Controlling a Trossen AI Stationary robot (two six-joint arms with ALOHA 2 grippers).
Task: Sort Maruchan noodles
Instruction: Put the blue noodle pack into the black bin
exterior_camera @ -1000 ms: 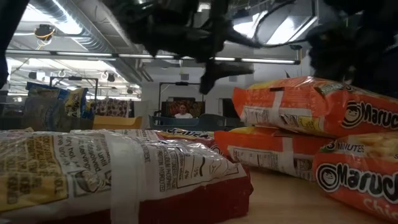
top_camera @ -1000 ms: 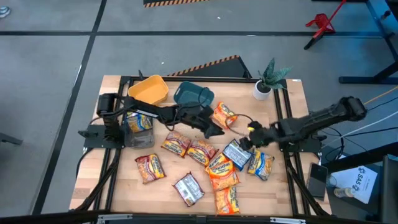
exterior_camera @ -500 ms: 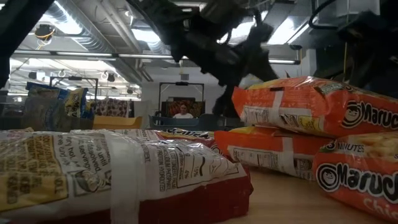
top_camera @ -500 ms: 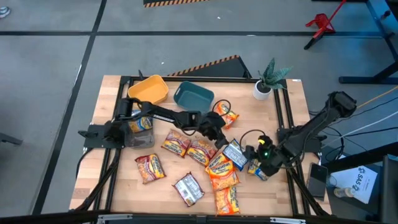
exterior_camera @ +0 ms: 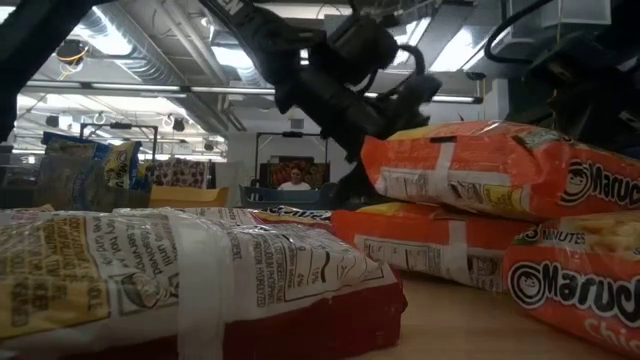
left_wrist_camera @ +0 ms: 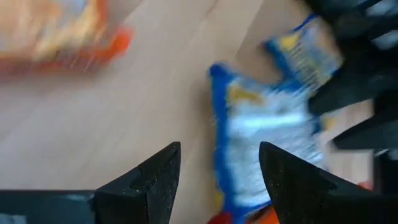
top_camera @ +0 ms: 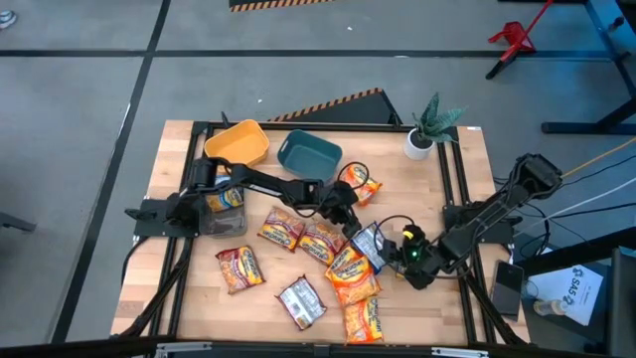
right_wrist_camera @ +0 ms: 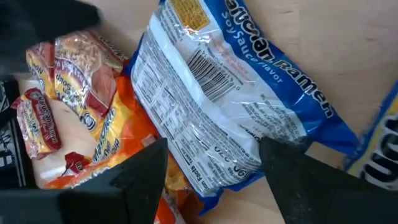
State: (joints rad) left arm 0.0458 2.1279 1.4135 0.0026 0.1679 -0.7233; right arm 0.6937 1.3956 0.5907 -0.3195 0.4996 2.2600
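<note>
Both grippers are seen open and empty. The left gripper [top_camera: 350, 217] and the right gripper [top_camera: 395, 251] are poised on either side of a blue noodle packet [top_camera: 373, 245] at the table's [top_camera: 449, 328] middle, seemingly just above it, among scattered orange packets [top_camera: 350, 271].

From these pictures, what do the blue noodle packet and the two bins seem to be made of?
The blue noodle packet looks like thin glossy plastic film: it crinkles and throws glare over its print. The yellow bin and the teal bin seem to be moulded plastic, smooth and matte with rounded rims, though the high view leaves this open.
</note>
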